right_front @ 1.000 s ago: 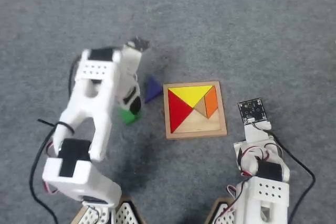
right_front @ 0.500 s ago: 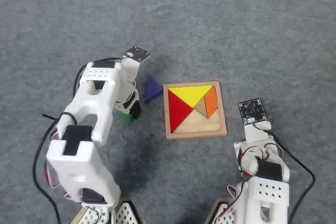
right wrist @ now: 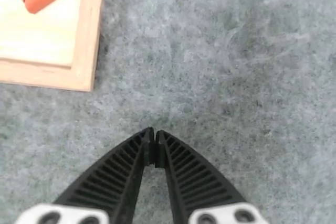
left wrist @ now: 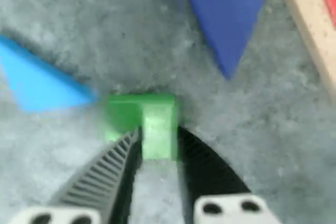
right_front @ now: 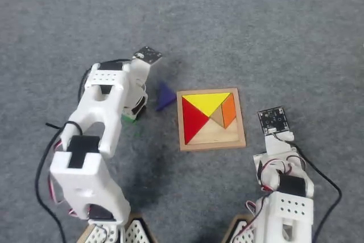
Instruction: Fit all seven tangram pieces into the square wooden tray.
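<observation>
Wooden tray (right_front: 213, 145) holds yellow (right_front: 206, 103), red (right_front: 192, 120), orange pieces (right_front: 228, 110); left jaws clamp green piece (left wrist: 157, 127), right jaws together.

The square wooden tray (right_front: 207, 91) holds a yellow triangle (right_front: 206, 103), a red triangle (right_front: 192, 120) and an orange piece (right_front: 228, 110). A dark blue triangle (right_front: 165, 96) lies just left of it, with a green piece (left wrist: 157, 124) farther left.
</observation>
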`<state>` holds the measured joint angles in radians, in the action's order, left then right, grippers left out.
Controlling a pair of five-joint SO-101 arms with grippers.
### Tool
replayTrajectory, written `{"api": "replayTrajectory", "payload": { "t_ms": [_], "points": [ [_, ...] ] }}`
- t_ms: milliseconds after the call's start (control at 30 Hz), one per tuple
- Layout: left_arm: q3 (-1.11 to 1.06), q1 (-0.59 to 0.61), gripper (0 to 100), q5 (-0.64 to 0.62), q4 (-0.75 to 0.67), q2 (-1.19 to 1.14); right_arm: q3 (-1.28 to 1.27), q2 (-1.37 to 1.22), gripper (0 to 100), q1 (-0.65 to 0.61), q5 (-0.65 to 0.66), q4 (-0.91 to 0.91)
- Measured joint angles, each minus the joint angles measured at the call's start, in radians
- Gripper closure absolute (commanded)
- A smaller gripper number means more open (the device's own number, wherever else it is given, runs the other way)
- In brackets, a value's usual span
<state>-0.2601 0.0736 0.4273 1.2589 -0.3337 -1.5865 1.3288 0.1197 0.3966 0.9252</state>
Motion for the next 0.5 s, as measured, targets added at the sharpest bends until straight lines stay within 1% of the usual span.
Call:
{"api": "replayTrajectory", "payload": {
  "t_ms": [233, 333, 400, 500],
  "points": [
    [-0.005, -0.003, 95, 0.023, 0.012, 0.015, 0.0, 0.0, 99.1, -0.002, 0.0, 0.0],
    [-0.003, -0.003, 86, 0.021, 0.012, 0.015, 0.0, 0.0, 99.1, -0.002, 0.0, 0.0],
    [0.012, 0.018, 81, -0.009, 0.014, 0.015, 0.0, 0.0, 99.1, -0.002, 0.0, 0.0],
    [0.057, 0.075, 80, -0.029, 0.012, 0.014, 0.0, 0.0, 99.1, -0.002, 0.0, 0.0]
  ]
}}
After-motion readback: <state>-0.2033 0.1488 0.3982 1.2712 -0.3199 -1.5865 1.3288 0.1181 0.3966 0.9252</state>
